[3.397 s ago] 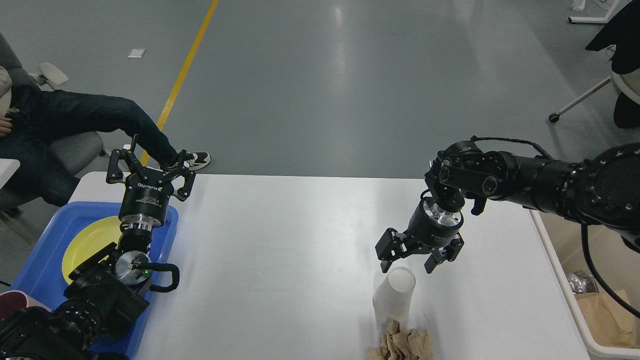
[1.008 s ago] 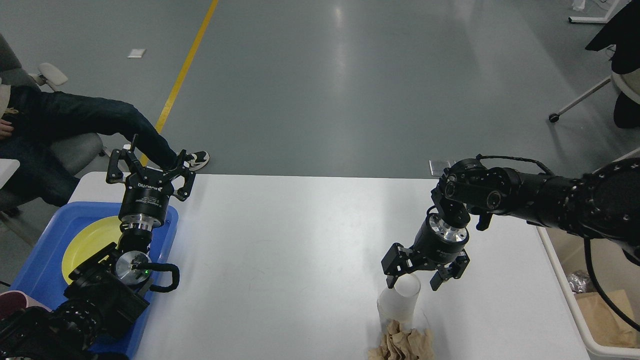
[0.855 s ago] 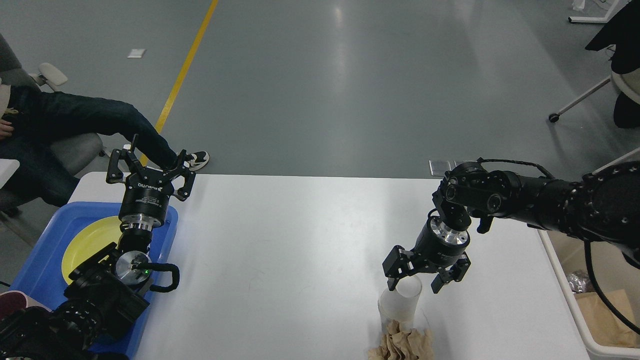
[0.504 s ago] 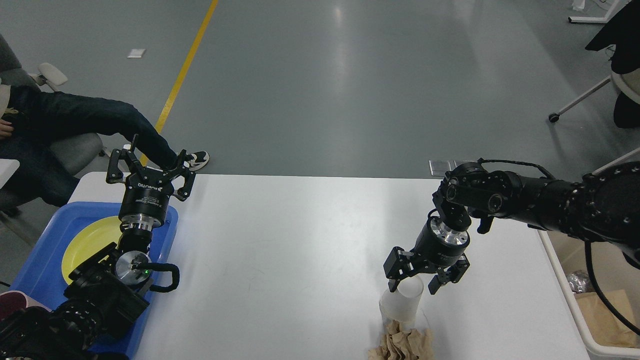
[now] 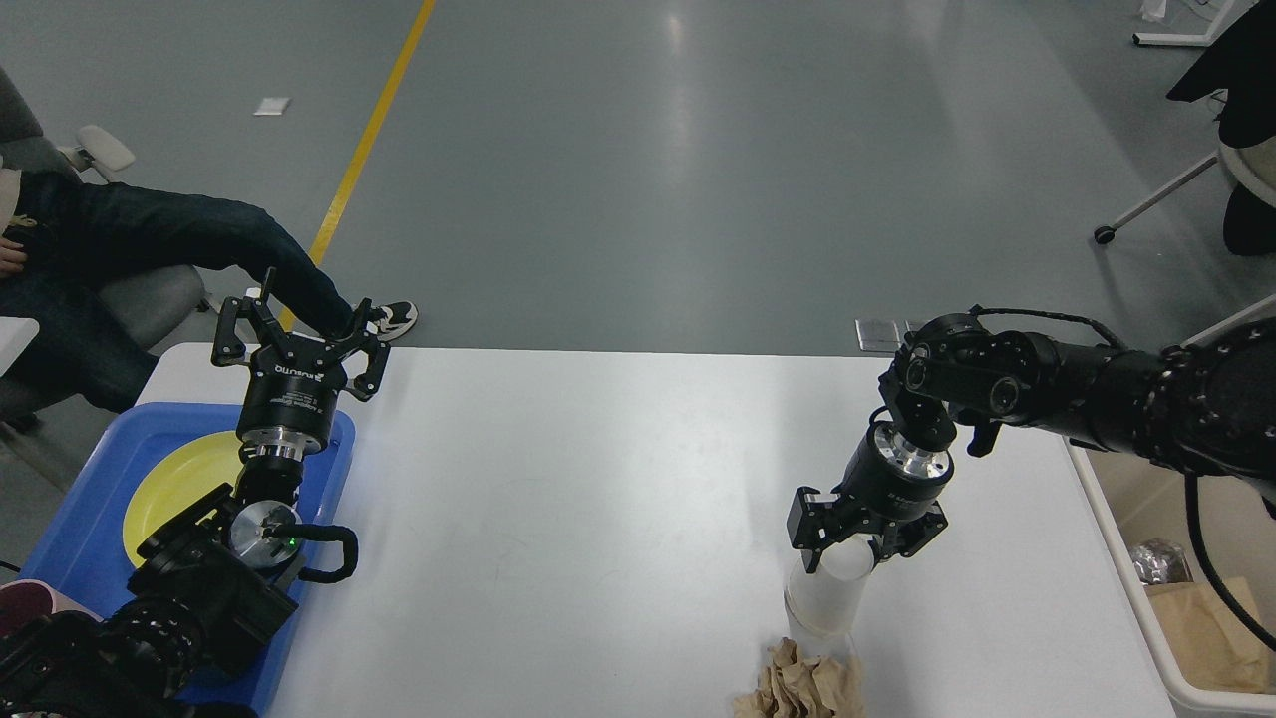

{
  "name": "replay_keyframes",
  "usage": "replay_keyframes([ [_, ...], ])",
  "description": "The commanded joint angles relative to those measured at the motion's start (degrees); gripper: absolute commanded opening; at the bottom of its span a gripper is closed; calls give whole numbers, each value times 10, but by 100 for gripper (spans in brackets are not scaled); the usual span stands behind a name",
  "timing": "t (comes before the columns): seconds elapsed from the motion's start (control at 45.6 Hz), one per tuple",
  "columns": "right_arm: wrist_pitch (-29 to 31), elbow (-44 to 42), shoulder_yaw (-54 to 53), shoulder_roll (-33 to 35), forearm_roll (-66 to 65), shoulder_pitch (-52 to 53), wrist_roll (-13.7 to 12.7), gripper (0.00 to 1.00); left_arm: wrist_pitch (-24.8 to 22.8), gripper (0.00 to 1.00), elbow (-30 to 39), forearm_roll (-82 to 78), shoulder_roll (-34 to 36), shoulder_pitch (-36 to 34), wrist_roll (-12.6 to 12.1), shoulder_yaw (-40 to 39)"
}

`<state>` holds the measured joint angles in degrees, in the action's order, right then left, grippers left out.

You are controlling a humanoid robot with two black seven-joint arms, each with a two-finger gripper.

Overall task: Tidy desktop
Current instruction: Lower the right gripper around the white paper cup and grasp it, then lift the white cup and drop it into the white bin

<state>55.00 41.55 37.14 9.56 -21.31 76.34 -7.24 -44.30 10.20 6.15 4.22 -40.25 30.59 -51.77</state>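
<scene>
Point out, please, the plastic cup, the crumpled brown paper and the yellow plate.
plastic cup [image 5: 823,600], head view, on its side wall.
crumpled brown paper [image 5: 800,686], head view, on its middle.
yellow plate [image 5: 179,486], head view, on its bare left part.

Lettering sits on the black cylindrical body of the left hand [image 5: 298,344], just beyond the blue plastic tray [image 5: 70,519]: white, upside down, too small to read.

**Looks like a robotics lab floor**

We're in some kind of lab or test hall: smooth grey floor [image 5: 638,150] with a yellow line [image 5: 364,150] taped across it, office chair [image 5: 1161,194] on castors, a person [image 5: 150,249] sitting beside our white desktop [image 5: 598,499].
</scene>
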Motion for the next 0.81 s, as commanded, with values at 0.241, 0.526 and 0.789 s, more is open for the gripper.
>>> replay_keyframes([
  [0.241, 0, 2, -75, 127, 3, 129, 1, 0, 0, 97, 0, 0, 0, 0, 0, 0],
  [0.526, 0, -10, -122, 232, -1, 250, 1, 0, 0, 97, 0, 0, 0, 0, 0, 0],
  [0.789, 0, -168, -110, 262, -3, 99, 1, 0, 0, 97, 0, 0, 0, 0, 0, 0],
])
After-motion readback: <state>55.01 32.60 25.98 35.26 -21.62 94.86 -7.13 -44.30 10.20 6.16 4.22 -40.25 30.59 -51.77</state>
